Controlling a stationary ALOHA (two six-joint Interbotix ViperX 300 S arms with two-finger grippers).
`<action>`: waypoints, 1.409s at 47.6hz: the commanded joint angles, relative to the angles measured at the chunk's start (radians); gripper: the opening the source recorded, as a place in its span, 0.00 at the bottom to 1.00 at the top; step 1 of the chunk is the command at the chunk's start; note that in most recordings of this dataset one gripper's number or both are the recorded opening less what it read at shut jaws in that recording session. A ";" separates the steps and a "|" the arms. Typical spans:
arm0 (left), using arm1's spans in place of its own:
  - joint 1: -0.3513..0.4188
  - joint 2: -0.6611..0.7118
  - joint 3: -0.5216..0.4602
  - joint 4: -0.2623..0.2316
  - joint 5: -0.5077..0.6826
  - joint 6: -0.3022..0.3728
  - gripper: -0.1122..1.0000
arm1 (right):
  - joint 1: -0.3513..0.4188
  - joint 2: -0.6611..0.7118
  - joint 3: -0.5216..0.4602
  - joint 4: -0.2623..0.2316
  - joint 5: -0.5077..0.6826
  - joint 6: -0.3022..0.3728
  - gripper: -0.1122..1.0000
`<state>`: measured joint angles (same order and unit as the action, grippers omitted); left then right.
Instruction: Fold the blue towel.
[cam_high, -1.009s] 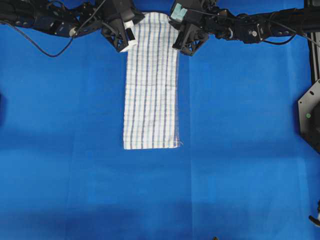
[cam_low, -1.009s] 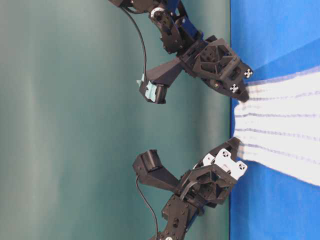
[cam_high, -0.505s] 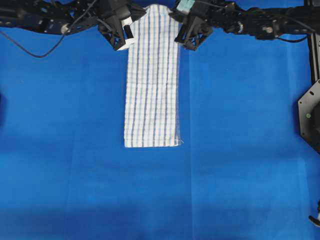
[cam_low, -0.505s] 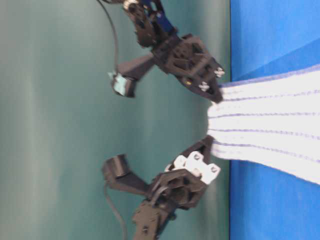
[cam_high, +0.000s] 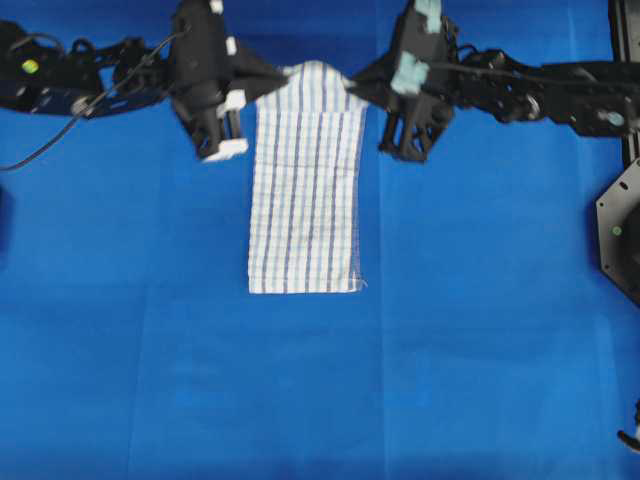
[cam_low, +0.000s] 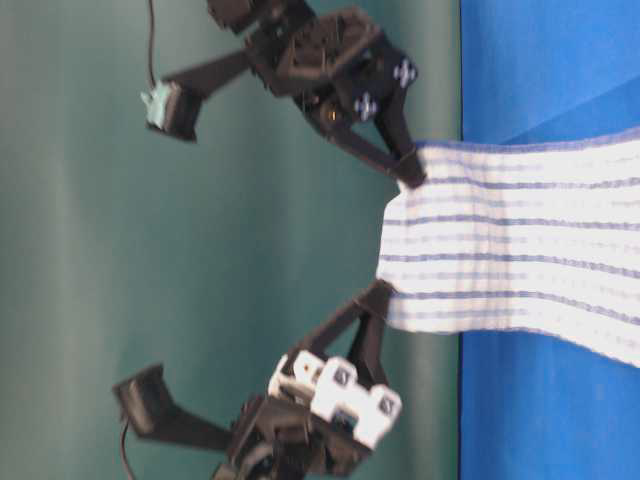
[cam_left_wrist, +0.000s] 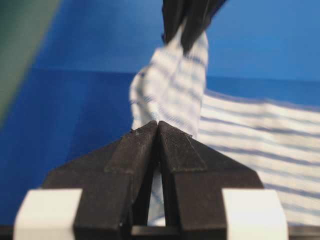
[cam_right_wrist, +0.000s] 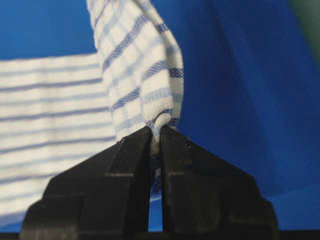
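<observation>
Both grippers have lifted the far end of the thin white towel with blue stripes (cam_high: 305, 190) off the blue table sheet (cam_high: 480, 350). Left gripper (cam_left_wrist: 158, 125) and right gripper (cam_right_wrist: 156, 131) pinch its corners; the near end lies flat. They should travel level and together so edges align.

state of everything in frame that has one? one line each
blue-striped white towel: long narrow strip, far end lifted off the table, near end flat on the blue sheet, two lifted corners pinched.
left tool: shut on one lifted towel corner.
right tool: shut on the other lifted corner.
blue sheet: flat over the table, faint creases.
</observation>
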<state>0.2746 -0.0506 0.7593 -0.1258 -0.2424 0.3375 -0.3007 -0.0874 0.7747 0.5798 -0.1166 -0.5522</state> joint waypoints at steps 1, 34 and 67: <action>-0.041 -0.048 0.025 0.002 -0.006 -0.021 0.11 | 0.041 -0.052 0.017 0.021 -0.006 0.002 0.07; -0.354 -0.061 0.078 0.002 0.000 -0.155 0.11 | 0.371 -0.055 0.071 0.258 -0.117 0.002 0.07; -0.376 -0.014 0.086 0.000 0.014 -0.178 0.11 | 0.425 0.032 0.049 0.364 -0.123 0.002 0.12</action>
<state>-0.0920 -0.0552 0.8514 -0.1273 -0.2301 0.1611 0.1166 -0.0506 0.8360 0.9296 -0.2362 -0.5507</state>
